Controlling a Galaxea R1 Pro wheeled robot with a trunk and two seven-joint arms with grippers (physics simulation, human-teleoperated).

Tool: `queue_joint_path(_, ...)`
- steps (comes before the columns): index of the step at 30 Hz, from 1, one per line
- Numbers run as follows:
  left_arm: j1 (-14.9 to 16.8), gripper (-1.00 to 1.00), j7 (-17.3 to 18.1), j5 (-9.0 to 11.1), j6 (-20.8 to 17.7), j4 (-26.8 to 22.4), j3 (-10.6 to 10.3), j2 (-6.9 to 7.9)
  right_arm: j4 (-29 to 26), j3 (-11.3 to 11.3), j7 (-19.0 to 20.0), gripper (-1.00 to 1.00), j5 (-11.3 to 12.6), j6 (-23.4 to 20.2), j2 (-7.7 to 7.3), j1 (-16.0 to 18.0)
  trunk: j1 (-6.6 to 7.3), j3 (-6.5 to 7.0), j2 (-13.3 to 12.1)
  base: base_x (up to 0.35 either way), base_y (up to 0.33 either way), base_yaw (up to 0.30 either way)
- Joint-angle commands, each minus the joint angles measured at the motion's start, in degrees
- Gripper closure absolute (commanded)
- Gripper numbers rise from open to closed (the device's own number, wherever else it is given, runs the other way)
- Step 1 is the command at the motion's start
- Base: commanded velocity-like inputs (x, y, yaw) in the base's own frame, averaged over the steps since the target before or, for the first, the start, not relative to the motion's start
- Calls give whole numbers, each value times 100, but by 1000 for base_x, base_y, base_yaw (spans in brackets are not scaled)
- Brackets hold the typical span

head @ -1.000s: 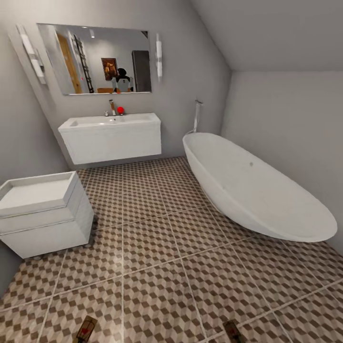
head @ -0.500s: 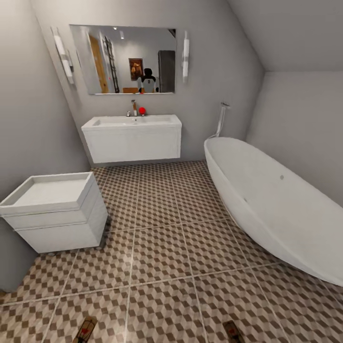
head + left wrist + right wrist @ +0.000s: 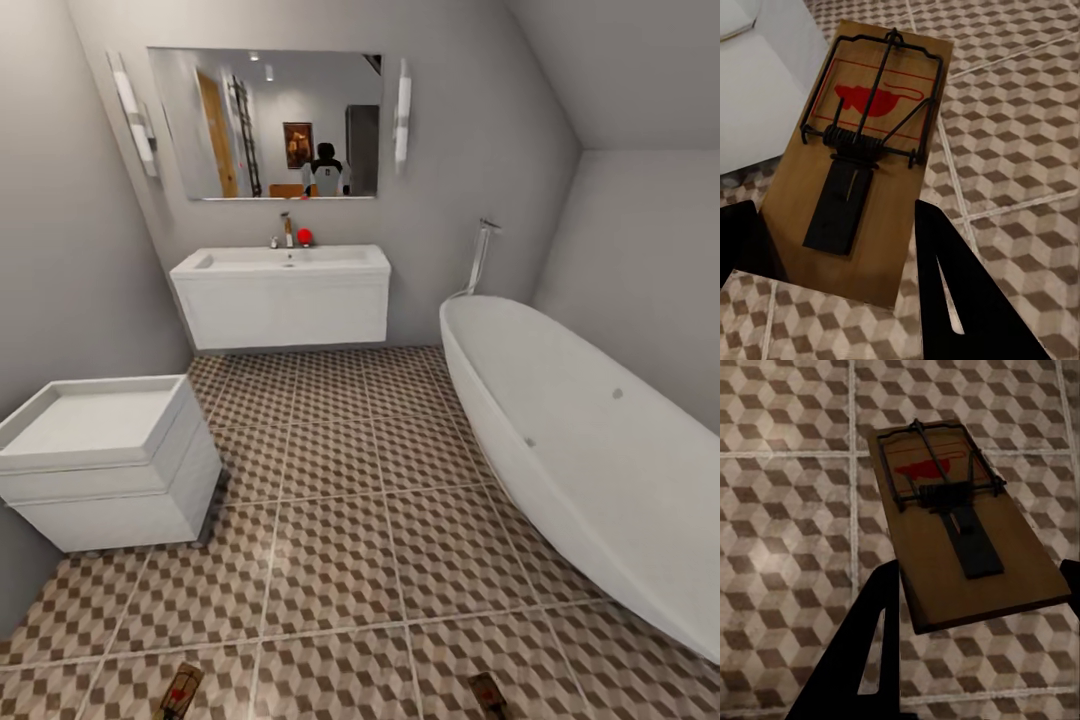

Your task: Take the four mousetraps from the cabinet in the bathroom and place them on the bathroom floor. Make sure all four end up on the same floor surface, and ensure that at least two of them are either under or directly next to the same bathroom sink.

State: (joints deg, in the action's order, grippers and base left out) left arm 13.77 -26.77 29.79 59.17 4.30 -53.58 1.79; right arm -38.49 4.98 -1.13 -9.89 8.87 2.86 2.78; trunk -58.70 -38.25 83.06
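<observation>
Floor (image 3: 330, 560) of cube-patterned tile stretches ahead of both claws toward the bathroom sink (image 3: 285, 262), which hangs on the far wall, well apart from them. A white bathtub (image 3: 590, 450) runs along the right claw's side of the room, and a white box unit (image 3: 100, 460) stands on the left claw's side; a wide swing or a drifting base could clip either one.

The left claw (image 3: 840, 262) holds a mousetrap (image 3: 862, 157) by its near end, board sticking out forward over the tiles. The right claw (image 3: 975, 607) holds a second mousetrap (image 3: 960, 525) the same way. Each grip sits only on the board's tail, so a jolt could likely tip or slip it out.

Letting go here would probably leave both traps too far from the sink to count as beside it.
</observation>
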Motion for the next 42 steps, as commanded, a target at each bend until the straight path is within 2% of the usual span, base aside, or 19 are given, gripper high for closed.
queue_joint_path(1, 3, 100, -65, 2, 7, 10, -47, -3, 2, 24, -2, 100, -50, 18, 5, 3, -3, -5, 2, 336, -124, 1)
queue_joint_path(19, 2, 100, -65, 0, 7, 10, -47, -3, 4, 22, -2, 100, -50, 18, 13, 3, -3, -5, 2, 333, -52, 152)
queue_joint_path(42, 2, 100, -65, 1, 7, 10, -47, -3, 5, 26, -2, 100, -49, 18, 7, 3, -3, -5, 2, 325, 0, 8)
